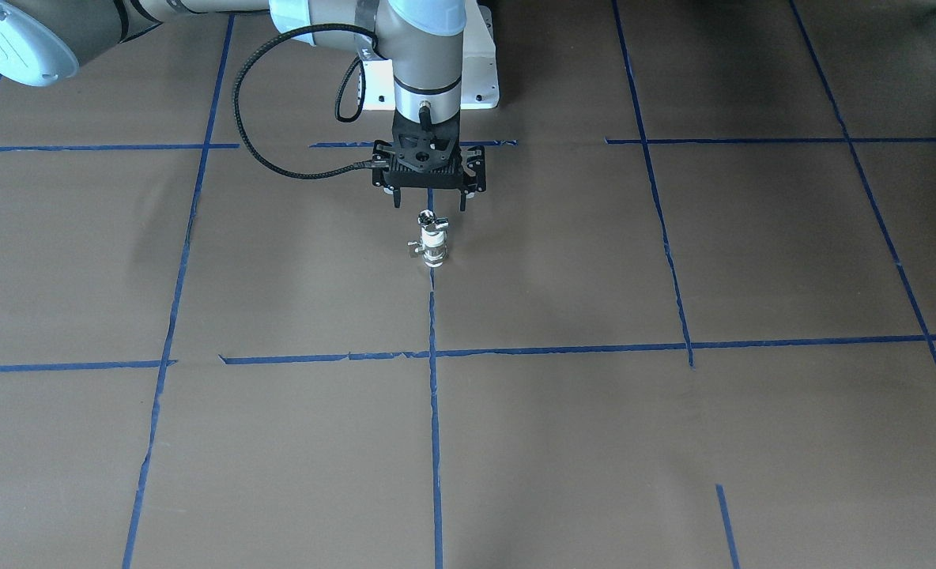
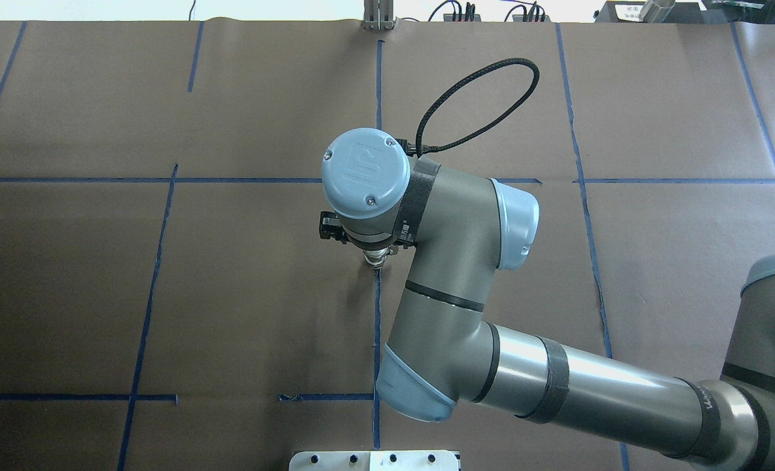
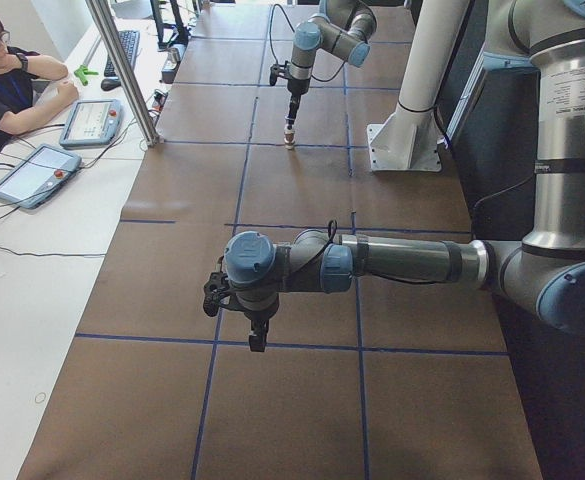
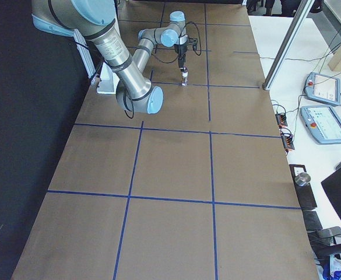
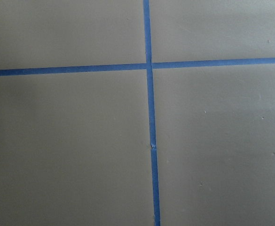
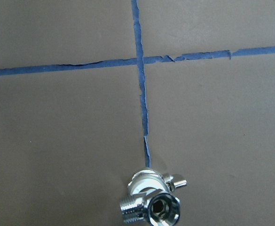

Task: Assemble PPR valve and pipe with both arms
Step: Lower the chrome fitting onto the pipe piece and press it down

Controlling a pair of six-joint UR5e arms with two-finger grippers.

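Pipe (image 1: 427, 219) sits atop valve (image 1: 435, 246), upright. Right gripper (image 1: 429, 204) just above, jaws apart. Left gripper (image 3: 259, 338): empty, above the table; open or closed, can't tell. Joining looks done; next, lift straight, no nudging.

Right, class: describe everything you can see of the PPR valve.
The PPR valve is a short white plastic cylinder with a silvery metal collar and a small side stub. It stands upright on the brown table, on a blue tape line, with the metal pipe seated on its top end. The open right gripper hangs just above, seemingly not touching it.
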